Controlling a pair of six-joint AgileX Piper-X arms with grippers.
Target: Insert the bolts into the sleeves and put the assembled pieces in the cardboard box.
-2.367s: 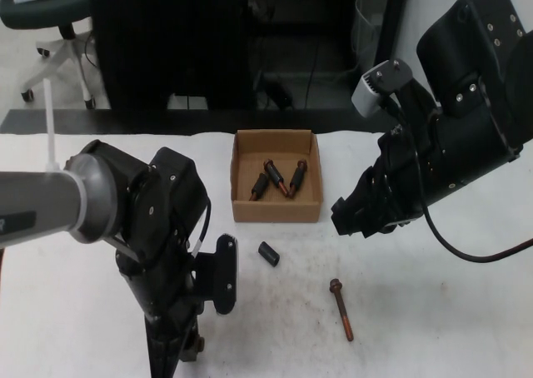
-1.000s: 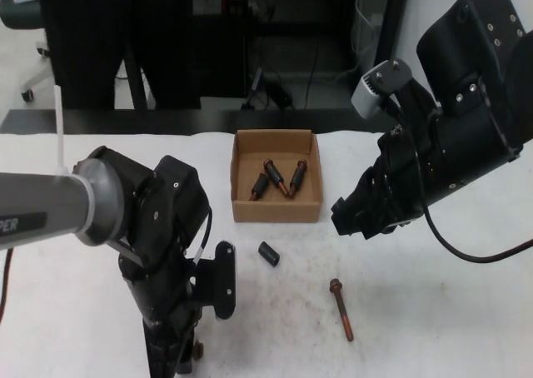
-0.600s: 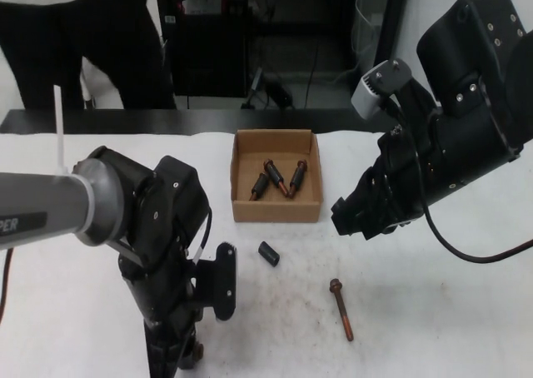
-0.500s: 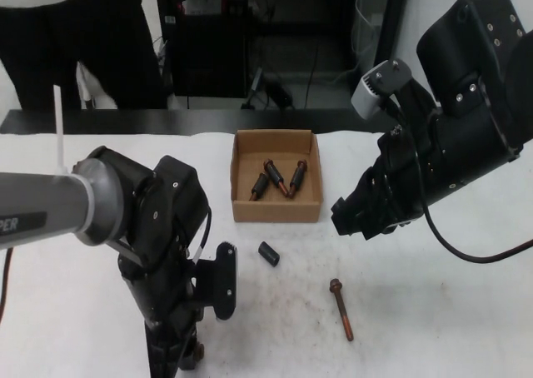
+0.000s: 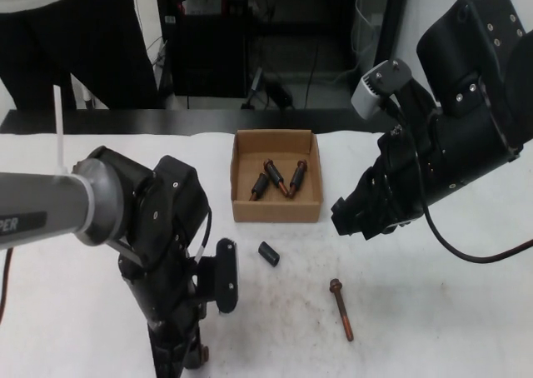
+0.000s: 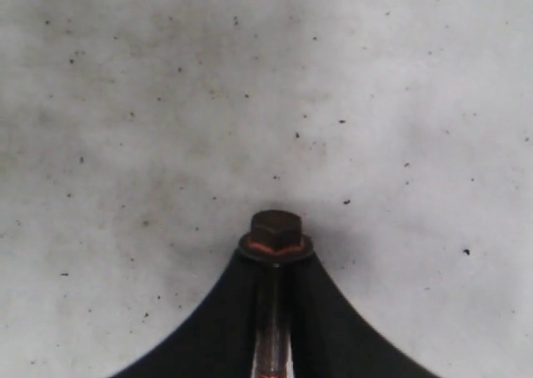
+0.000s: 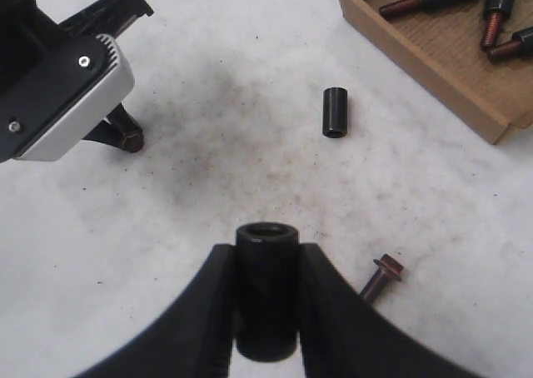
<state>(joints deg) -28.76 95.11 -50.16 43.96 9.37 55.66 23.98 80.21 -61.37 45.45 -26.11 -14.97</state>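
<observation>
On the bench (image 5: 433, 311), the cardboard box (image 5: 276, 212) at the far middle already holds three assembled pieces (image 5: 276, 178). My left end effector (image 6: 276, 266), near left, grips a held bolt (image 6: 276, 232); my right end effector (image 7: 266, 261) grips a held sleeve (image 7: 266, 295), unmated. A loose sleeve (image 5: 267, 253) and loose bolt (image 5: 341, 311) lie nearer than the box, so I judge two assemblies remain.
</observation>
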